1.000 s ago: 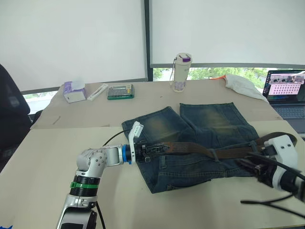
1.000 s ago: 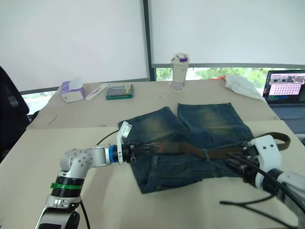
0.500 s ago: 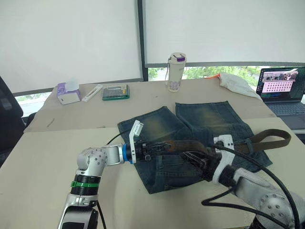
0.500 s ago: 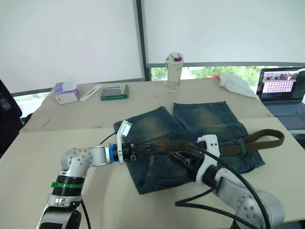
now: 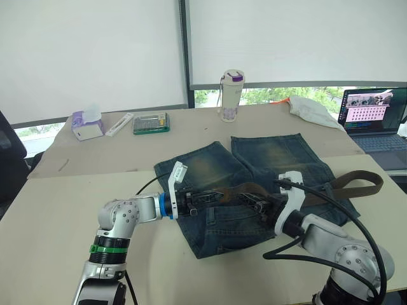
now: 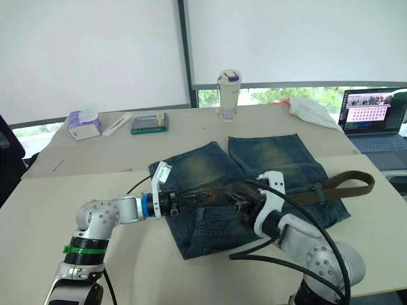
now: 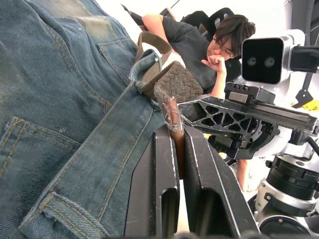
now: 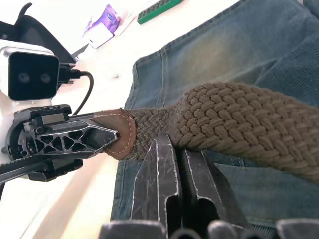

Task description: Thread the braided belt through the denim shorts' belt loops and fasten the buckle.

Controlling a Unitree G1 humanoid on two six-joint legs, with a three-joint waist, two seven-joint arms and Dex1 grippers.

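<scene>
Denim shorts point(image 5: 267, 171) spread flat on the beige surface point(image 5: 57, 210), waistband toward the near side. Braided belt point(image 5: 331, 189) laid across the waistband, far end curling off past the shorts' right edge. Left pincer point(image 5: 202, 199) clamped on the belt's leather-tipped end over the left part of the waistband. Right pincer point(image 5: 254, 204) just to its right, fingers point(image 8: 159, 174) pressed together under the woven strap, touching it; actual grip cannot be told
</scene>
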